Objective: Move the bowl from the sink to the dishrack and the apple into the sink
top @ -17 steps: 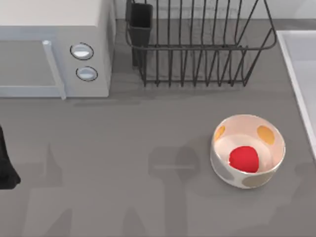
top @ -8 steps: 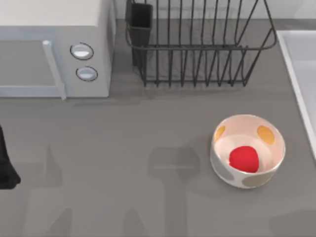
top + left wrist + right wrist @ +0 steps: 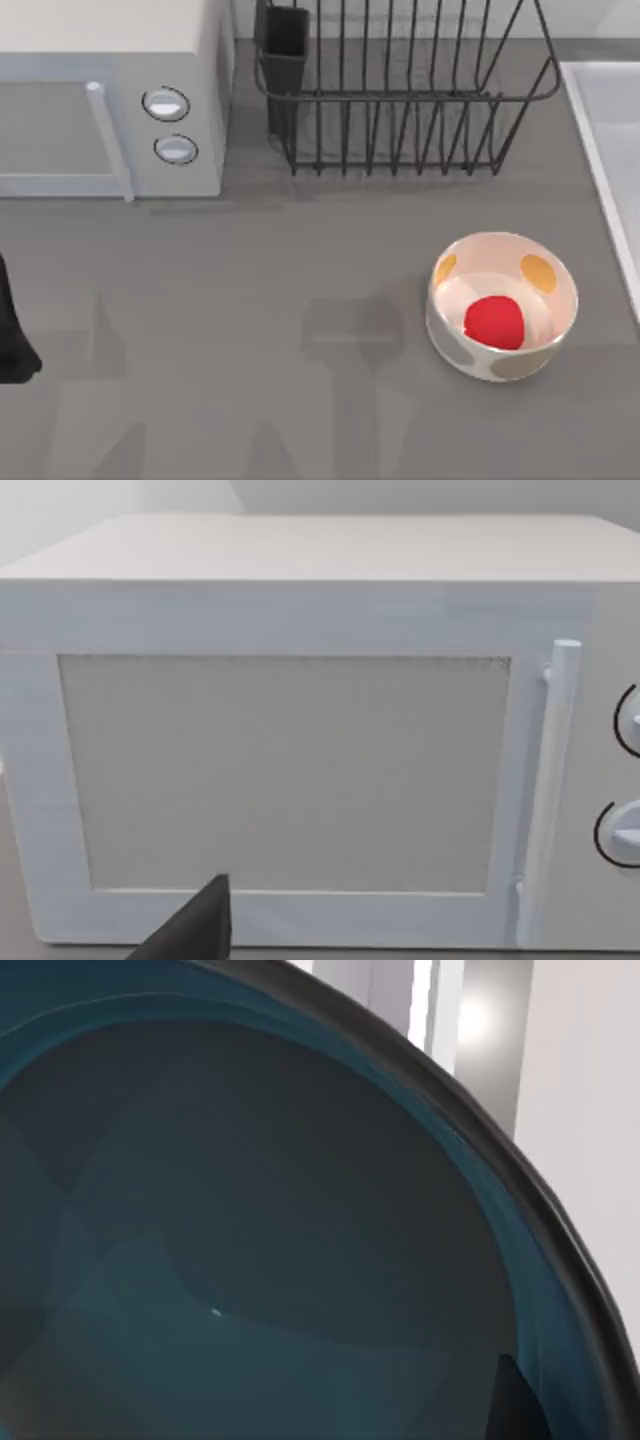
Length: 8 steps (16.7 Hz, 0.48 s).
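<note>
**Apple in the spotted bowl, teal bowl close under the right wrist**

Grey tabletop (image 3: 300, 300) spreads below the overhead camera, with a white microwave (image 3: 110, 100) at the back left and the black wire dishrack (image 3: 400, 100) standing beside it, its utensil cup (image 3: 285, 45) at the corner nearest the microwave. Along the right edge runs the pale raised rim of the sink (image 3: 600, 150). Near the sink, on the table, sits a cream spotted bowl (image 3: 502, 305), upright, and the red apple (image 3: 494, 322) lies inside it.

At the far left edge of the top view a dark part of the left arm (image 3: 12, 340) shows. Its wrist camera faces the microwave door (image 3: 290, 770) and handle (image 3: 545, 780), with one dark fingertip (image 3: 200, 930) in front; how wide that pincer stands I cannot tell.

From the right wrist, the blue-teal bowl (image 3: 250, 1260) looms very close, its dark interior and curved rim against pale sink walls (image 3: 580, 1110). Whether the right pincer grips it cannot be told.
</note>
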Each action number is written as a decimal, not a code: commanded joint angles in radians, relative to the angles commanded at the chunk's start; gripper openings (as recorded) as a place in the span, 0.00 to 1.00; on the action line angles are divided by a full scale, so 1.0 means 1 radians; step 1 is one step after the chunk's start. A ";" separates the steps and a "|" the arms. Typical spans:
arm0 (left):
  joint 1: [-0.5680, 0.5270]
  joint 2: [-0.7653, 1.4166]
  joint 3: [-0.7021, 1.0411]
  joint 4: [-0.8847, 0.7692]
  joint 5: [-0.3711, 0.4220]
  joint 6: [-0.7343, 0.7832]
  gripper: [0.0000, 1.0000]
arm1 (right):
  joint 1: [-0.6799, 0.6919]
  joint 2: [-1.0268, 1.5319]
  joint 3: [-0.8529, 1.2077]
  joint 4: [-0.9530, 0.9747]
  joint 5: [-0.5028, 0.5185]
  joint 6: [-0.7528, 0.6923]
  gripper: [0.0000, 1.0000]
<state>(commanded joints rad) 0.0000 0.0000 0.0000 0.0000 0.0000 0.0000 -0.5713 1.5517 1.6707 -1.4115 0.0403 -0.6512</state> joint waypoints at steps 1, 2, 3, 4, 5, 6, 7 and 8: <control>0.000 0.000 0.000 0.000 0.000 0.000 1.00 | 0.073 0.010 0.008 0.056 0.035 0.036 0.00; 0.000 0.000 0.000 0.000 0.000 0.000 1.00 | 0.155 0.022 0.015 0.117 0.073 0.075 0.00; 0.000 0.000 0.000 0.000 0.000 0.000 1.00 | 0.244 0.034 0.021 0.184 0.114 0.116 0.00; 0.000 0.000 0.000 0.000 0.000 0.000 1.00 | 0.338 0.047 0.026 0.253 0.157 0.158 0.00; 0.000 0.000 0.000 0.000 0.000 0.000 1.00 | 0.434 0.059 0.028 0.326 0.201 0.202 0.00; 0.000 0.000 0.000 0.000 0.000 0.000 1.00 | 0.530 0.071 0.029 0.401 0.247 0.246 0.00; 0.000 0.000 0.000 0.000 0.000 0.000 1.00 | 0.624 0.082 0.030 0.479 0.293 0.290 0.00; 0.000 0.000 0.000 0.000 0.000 0.000 1.00 | 0.713 0.092 0.029 0.560 0.340 0.333 0.00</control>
<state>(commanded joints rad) 0.0000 0.0000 0.0000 0.0000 0.0000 0.0000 0.1414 1.6435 1.6997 -0.8519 0.3805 -0.3182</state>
